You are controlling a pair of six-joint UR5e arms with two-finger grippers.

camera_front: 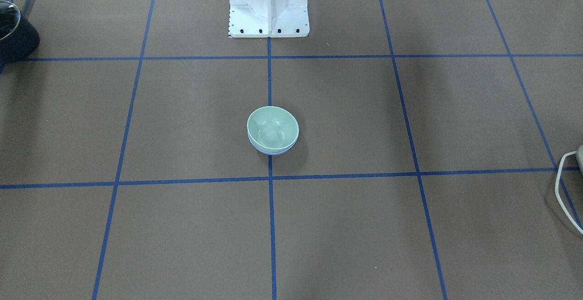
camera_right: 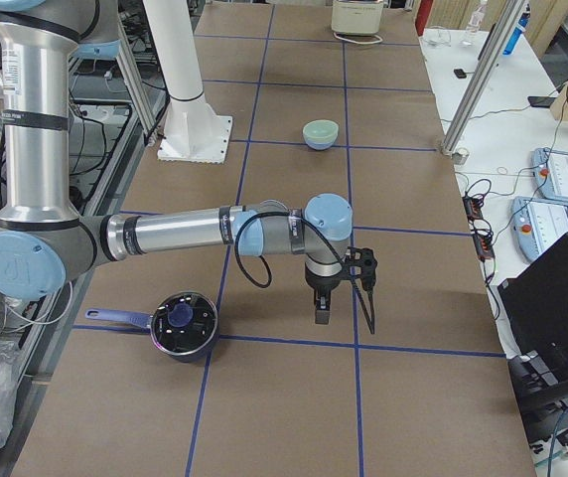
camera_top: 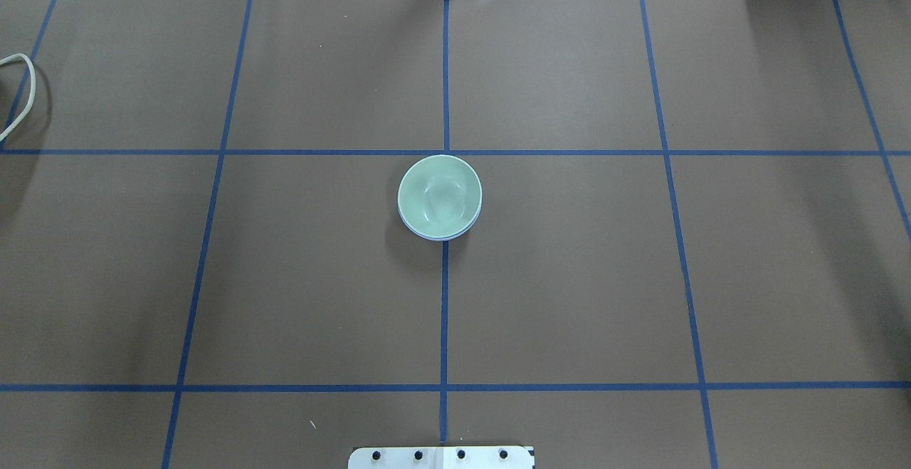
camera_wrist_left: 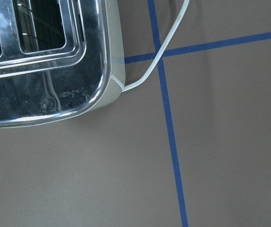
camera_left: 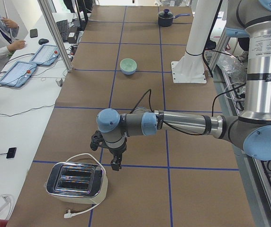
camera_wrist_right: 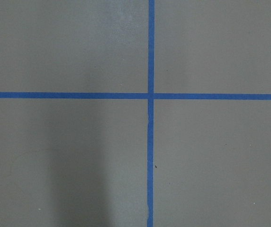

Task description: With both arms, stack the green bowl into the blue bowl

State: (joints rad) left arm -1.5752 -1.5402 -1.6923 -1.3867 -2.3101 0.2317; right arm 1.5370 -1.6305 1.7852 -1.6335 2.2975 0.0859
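The green bowl (camera_front: 272,127) sits nested inside the blue bowl (camera_front: 273,151) at the table's middle; only the blue bowl's rim and lower wall show under it. The stack also shows in the overhead view (camera_top: 439,195) and small in both side views (camera_left: 128,64) (camera_right: 320,130). My left gripper (camera_left: 115,163) hangs over the table far from the bowls, beside a toaster. My right gripper (camera_right: 322,316) hangs at the other end, near a pot. Both show only in side views, so I cannot tell whether they are open or shut. Neither touches the bowls.
A chrome toaster (camera_left: 76,179) with a white cord (camera_wrist_left: 149,71) stands at the left end. A dark pot (camera_right: 185,323) with a blue handle stands at the right end. The white robot pedestal (camera_front: 268,4) stands behind the bowls. Blue tape lines grid the brown table.
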